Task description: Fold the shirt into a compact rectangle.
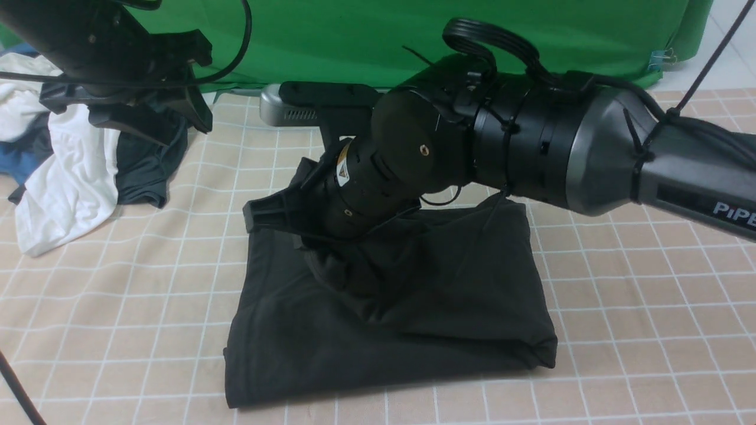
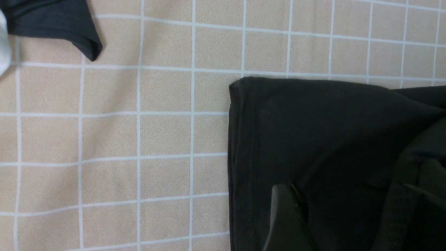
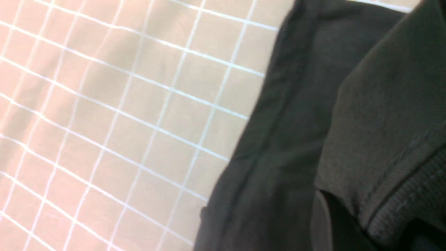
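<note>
1. The tablecloth [image 1: 118, 336] lies under the shirt [image 1: 384, 348] and the garment pile [image 1: 77, 165].
2. The shirt is spread across the middle; a bunched upper part of it lies over its own lower layer, leaving a strip of that layer uncovered along the left side.
3. The garment pile lies to the left of the shirt and farther back, apart from it, its pieces partly side by side.
4. The curtain [image 1: 354, 35] hangs behind them all, with a clip [image 1: 669, 56] on its right end.
5. The right claw [image 3: 369, 226] is at the bunched part, fabric between its fingers; its arm crosses above the shirt from the right.
</note>
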You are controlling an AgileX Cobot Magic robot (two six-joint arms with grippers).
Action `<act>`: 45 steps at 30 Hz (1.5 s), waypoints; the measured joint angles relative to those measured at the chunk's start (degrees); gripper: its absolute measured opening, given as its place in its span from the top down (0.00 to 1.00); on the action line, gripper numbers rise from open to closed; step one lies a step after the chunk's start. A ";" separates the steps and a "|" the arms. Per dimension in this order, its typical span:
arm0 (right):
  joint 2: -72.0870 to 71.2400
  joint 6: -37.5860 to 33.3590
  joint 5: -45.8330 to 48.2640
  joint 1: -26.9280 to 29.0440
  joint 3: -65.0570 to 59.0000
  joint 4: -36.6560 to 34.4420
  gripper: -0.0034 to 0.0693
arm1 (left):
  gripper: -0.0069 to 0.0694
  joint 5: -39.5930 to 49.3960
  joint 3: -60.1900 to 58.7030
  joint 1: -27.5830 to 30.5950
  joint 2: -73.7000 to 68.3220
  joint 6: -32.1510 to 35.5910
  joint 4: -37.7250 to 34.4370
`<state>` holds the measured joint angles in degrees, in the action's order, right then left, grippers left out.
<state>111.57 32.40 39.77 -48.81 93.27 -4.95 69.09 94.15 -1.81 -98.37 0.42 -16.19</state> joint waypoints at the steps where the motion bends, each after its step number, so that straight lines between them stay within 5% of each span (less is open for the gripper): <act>1: 0.23 0.00 -0.29 -0.03 0.08 -0.32 0.81 | 0.46 0.00 0.00 0.00 0.00 0.00 0.00; 15: 3.50 0.18 -8.28 -2.44 0.78 -2.44 0.74 | 0.46 0.00 0.00 0.00 0.00 0.00 -0.11; 20: 4.12 0.70 -10.10 -2.68 1.13 -3.17 0.49 | 0.46 -0.32 0.00 0.00 0.00 0.00 0.00; 23: 4.15 0.49 -9.82 -2.78 1.25 -4.08 0.19 | 0.46 -0.65 0.00 0.00 0.00 0.00 0.05; 26: 3.76 -1.93 -6.13 -2.39 2.14 -4.33 0.10 | 0.46 -0.89 0.00 0.00 0.00 0.00 -0.01; 29: 2.30 -6.52 1.27 -0.64 3.40 -4.64 0.23 | 0.46 -1.00 0.83 0.00 0.00 0.00 -0.01; 31: 1.40 -9.62 4.55 0.68 3.87 -4.55 0.43 | 0.46 -0.38 2.29 0.00 0.00 0.00 -0.01; 33: 0.90 -12.57 7.50 1.97 4.07 -4.25 0.73 | 0.46 0.33 4.45 0.00 0.00 0.00 -0.14; 35: 1.15 -13.89 8.00 2.33 4.07 -4.05 0.86 | 0.46 0.38 6.76 0.00 0.00 -0.42 -0.16; 45: 10.22 -14.61 0.32 -3.34 4.07 -5.04 0.91 | 0.46 0.44 9.95 0.00 0.30 -1.66 -0.21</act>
<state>121.80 17.78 40.09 -52.14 97.33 -9.99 69.54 104.10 -1.81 -98.07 -1.24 -16.40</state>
